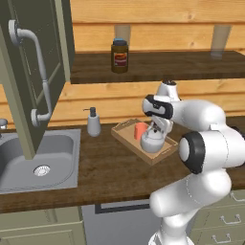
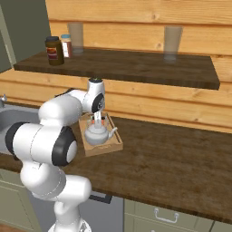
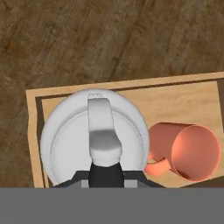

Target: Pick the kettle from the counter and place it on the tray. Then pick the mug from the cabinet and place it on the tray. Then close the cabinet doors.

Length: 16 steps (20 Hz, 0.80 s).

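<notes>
On the dark counter (image 1: pixel 110 167), the tray (image 3: pixel 183 98) carries kettle (image 3: pixel 94 138) and mug (image 3: pixel 188 151); the gripper (image 2: pixel 97 121), directly above, is clenched on the kettle's handle.

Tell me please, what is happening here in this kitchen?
A white robot arm reaches over the counter, with its gripper shut on the white top handle of the kettle. The kettle sits inside the tray, and the mug stands next to it in the same tray. The cabinet door above the sink stands open. A soap dispenser is on the counter, and a dark jar is on the shelf.
</notes>
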{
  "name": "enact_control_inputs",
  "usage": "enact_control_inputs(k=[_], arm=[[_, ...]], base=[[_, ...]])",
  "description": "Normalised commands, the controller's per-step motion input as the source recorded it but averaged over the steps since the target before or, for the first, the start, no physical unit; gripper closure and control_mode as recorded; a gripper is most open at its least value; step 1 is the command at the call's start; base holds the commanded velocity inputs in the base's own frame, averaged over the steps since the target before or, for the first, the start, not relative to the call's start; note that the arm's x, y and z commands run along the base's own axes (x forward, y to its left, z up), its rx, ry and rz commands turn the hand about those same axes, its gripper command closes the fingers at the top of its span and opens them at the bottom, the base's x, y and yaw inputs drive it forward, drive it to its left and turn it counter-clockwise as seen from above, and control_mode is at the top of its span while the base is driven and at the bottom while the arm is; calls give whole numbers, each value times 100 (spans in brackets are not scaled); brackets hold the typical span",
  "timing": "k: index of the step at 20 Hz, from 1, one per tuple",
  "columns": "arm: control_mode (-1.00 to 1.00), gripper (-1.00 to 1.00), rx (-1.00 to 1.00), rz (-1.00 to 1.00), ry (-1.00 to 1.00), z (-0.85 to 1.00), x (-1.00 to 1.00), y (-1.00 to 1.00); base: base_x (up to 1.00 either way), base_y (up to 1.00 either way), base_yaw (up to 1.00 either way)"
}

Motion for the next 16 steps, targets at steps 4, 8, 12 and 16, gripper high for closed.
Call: enact_control_inputs(k=[4,8,12,16], arm=[[-100,-100,0,6,0,-24,-5,-2],[-100,-100,0,2,0,-6,-3,-2],[-100,-100,0,0,0,1,-14,0],[-100,-100,0,0,-3,10,-18,0]], base=[[0,0,0],[0,0,0],[0,0,0],[0,0,0]])
